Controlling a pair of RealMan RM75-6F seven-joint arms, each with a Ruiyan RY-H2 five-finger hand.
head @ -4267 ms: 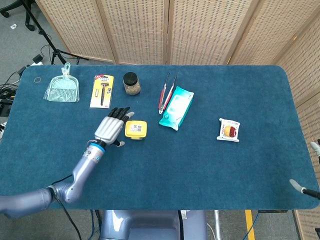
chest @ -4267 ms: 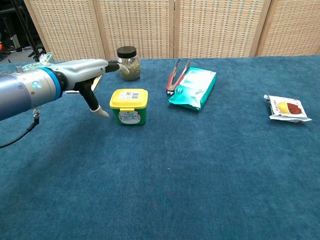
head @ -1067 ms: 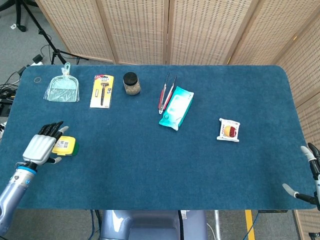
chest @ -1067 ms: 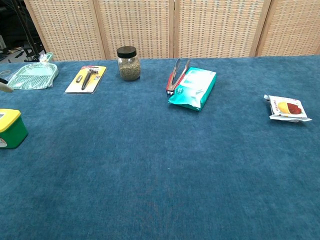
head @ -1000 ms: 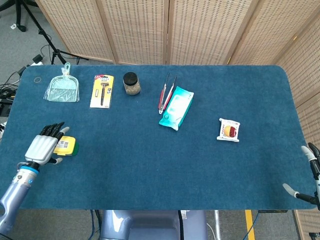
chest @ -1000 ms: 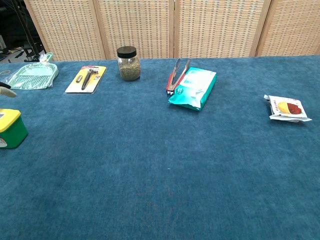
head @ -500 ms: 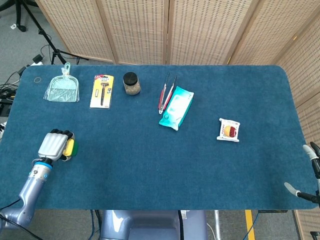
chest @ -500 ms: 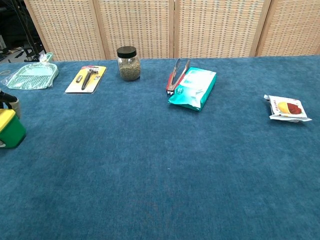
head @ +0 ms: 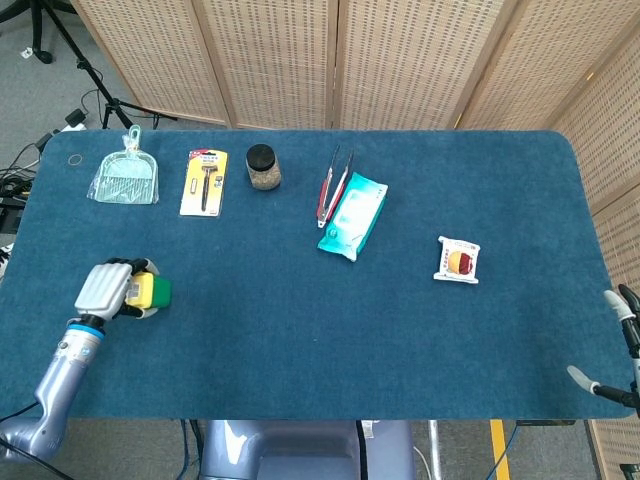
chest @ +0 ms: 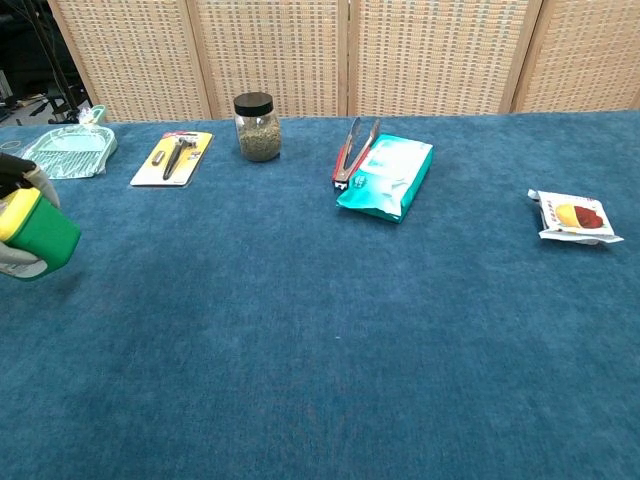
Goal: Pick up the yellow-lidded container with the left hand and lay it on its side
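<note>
The yellow-lidded container [head: 151,291] has a green body and is tilted over, its lid facing left toward my left hand [head: 107,287]. That hand grips it near the table's front left. In the chest view the container [chest: 42,236] shows at the far left edge, lifted slightly and tipped, with fingertips [chest: 22,173] wrapped over its lid. My right hand [head: 622,345] hangs off the table's right front corner, fingers apart and holding nothing.
Along the back lie a green dustpan [head: 125,177], a carded tool [head: 204,181], a dark-lidded jar [head: 262,166], red tongs [head: 329,185] and a teal wipes pack [head: 354,215]. A small snack packet [head: 458,260] lies to the right.
The left hand closed around the container, then tipped it over and shifted it slightly right; its green body now points right. The right hand stayed put.
</note>
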